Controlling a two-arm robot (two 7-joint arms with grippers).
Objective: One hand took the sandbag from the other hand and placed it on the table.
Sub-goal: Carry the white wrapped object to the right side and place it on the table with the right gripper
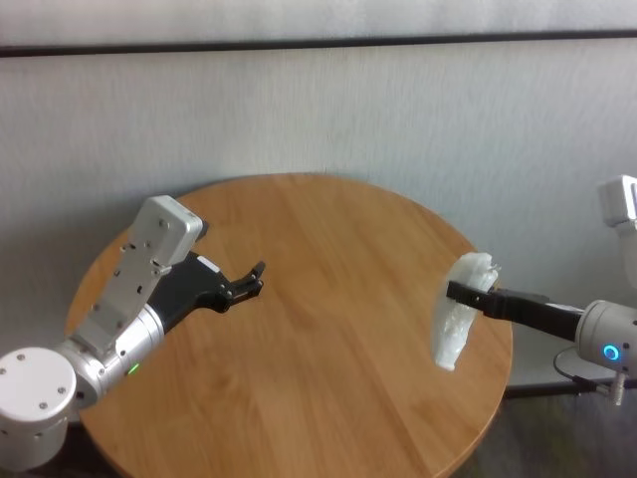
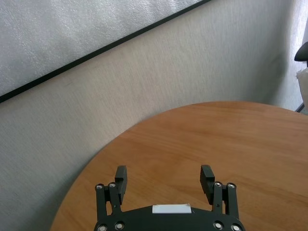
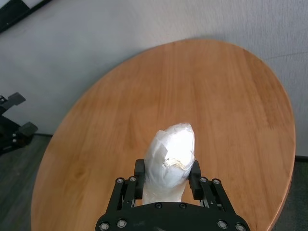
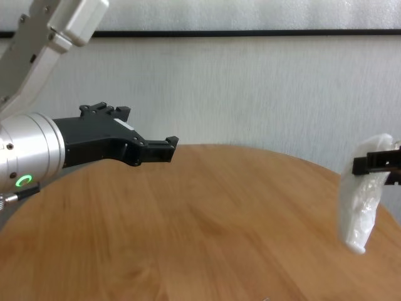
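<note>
Right gripper (image 3: 167,177) fingers clamp sandbag (image 3: 169,166) between them above table (image 3: 231,96) edge; left gripper (image 2: 163,179) fingers wide, empty.

Two silver arms, black grippers

The left gripper (image 1: 257,278) is matte black with silver screw heads, on a thick silver wrist with a green ring and pale grey housing; the right gripper (image 1: 460,292) is black and slim, its silver wrist ringed in blue.

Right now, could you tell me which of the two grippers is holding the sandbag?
The right gripper, on the blue-ringed wrist, has its fingers shut on the white sandbag above the table edge. The left gripper, green-ringed, is open and empty.
</note>
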